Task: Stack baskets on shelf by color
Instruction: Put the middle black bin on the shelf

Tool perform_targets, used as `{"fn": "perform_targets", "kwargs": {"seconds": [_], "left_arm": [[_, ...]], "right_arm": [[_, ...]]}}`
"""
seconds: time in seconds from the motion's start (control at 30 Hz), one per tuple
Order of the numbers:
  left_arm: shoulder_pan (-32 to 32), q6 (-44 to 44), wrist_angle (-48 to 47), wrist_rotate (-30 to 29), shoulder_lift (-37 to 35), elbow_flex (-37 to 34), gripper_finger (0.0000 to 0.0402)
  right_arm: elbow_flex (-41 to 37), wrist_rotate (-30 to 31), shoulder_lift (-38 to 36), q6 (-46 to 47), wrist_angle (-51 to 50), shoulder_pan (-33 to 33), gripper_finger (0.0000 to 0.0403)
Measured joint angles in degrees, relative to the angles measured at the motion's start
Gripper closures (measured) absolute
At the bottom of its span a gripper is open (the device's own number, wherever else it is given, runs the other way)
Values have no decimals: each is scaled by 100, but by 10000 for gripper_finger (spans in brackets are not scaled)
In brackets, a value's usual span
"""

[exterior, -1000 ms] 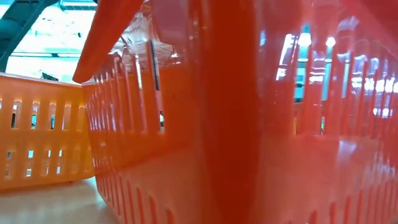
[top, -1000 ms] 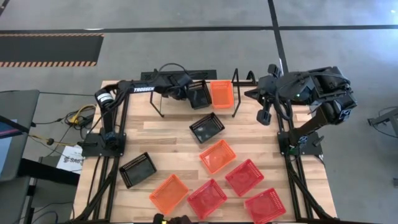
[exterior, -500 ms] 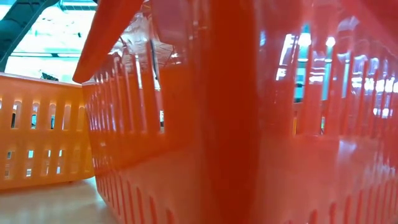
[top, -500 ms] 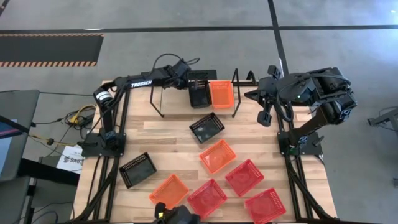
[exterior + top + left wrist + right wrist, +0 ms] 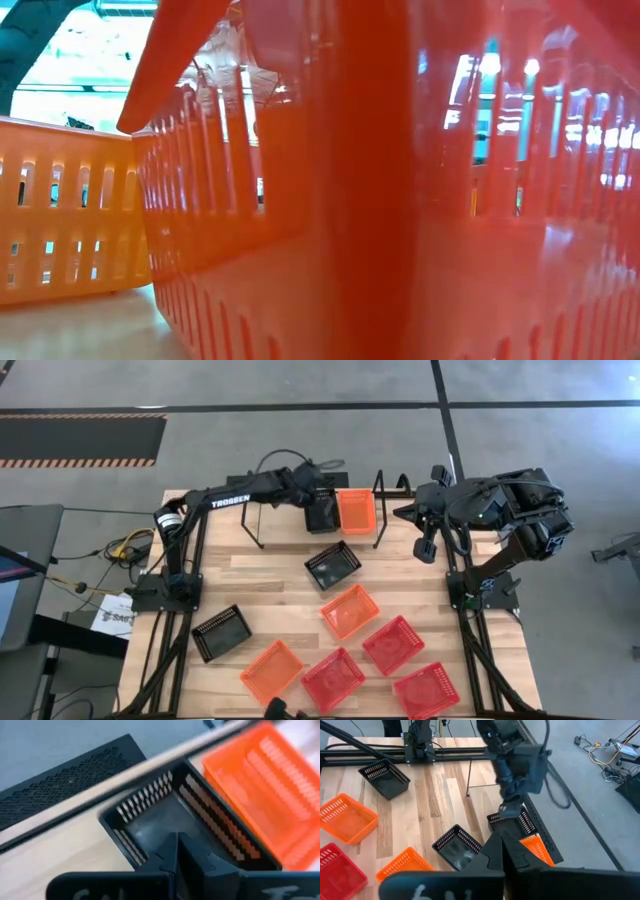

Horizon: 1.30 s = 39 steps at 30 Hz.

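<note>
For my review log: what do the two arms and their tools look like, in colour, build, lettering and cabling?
Both arms are dark, jointed builds. The left arm carries white TROSSEN lettering along one link, with a black cable looping over its wrist. The right arm is bulkier at its joints, also with black cabling. The left tool has two dark, wedge-shaped fingers.

Lying beside the wooden tabletop point(image 5: 260, 575): tangled yellow and orange cables point(image 5: 118, 547), a printed paper sheet point(image 5: 113, 612). Running across the grey floor: a black-and-orange striped tape strip point(image 5: 78, 462).
</note>
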Motion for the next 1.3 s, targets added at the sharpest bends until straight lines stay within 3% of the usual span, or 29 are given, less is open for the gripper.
{"fn": "perform_targets", "kwargs": {"seconds": [0.17, 0.43, 0.87, 1.3], "left_arm": [[-213, 23, -21, -57, 241, -8, 401], [-386, -125, -55, 325, 574, -17, 401], [-701, -288, -995, 426, 584, -17, 401], [-706, -247, -967, 347, 582, 174, 401]], "right_arm": [[0, 2, 0, 4, 3, 0, 402], [0, 0, 0, 11, 13, 0, 402], [0, -2, 0, 17, 11, 0, 402], [0, -2, 0, 4, -2, 0, 402]]}}
